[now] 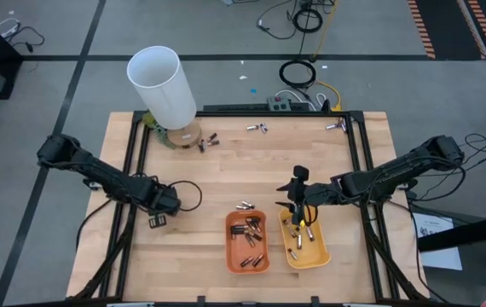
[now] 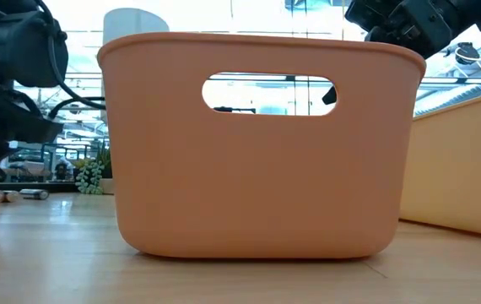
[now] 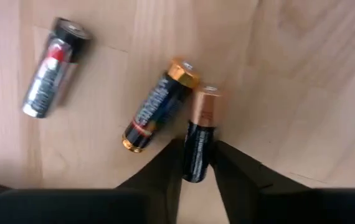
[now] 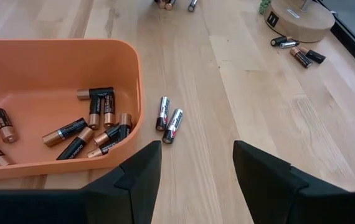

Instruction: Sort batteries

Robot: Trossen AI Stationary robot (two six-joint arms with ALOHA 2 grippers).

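Note:
My left gripper (image 3: 199, 173) points down at the table's left part (image 1: 159, 218), shut around a dark battery with a coppery end (image 3: 201, 134). A second dark, coppery-ended battery (image 3: 159, 107) lies right beside it, and a silvery one (image 3: 52, 70) lies farther off. My right gripper (image 4: 196, 180) hangs open with nothing between its fingers, over the far end of the yellow tray (image 1: 315, 254). The orange tray (image 1: 231, 247) holds several dark batteries (image 4: 96, 127). Two silvery batteries (image 4: 168, 118) lie on the wood next to it. My left gripper pinches the dark battery's long sides at its dark end (image 3: 196, 163) between its two fingers. The fingers come from above, pointing down, one on each side of the battery. The battery lies flat on the table, its coppery end (image 3: 205, 104) sticking out past the fingertips.
A tall white tube (image 1: 163, 83) stands on a round wooden base at the far left, with loose batteries (image 1: 207, 142) beside it. More batteries lie along the far edge (image 1: 257, 128) and at the far right (image 1: 337, 125). In the low view the orange tray (image 2: 257, 143) fills the middle.

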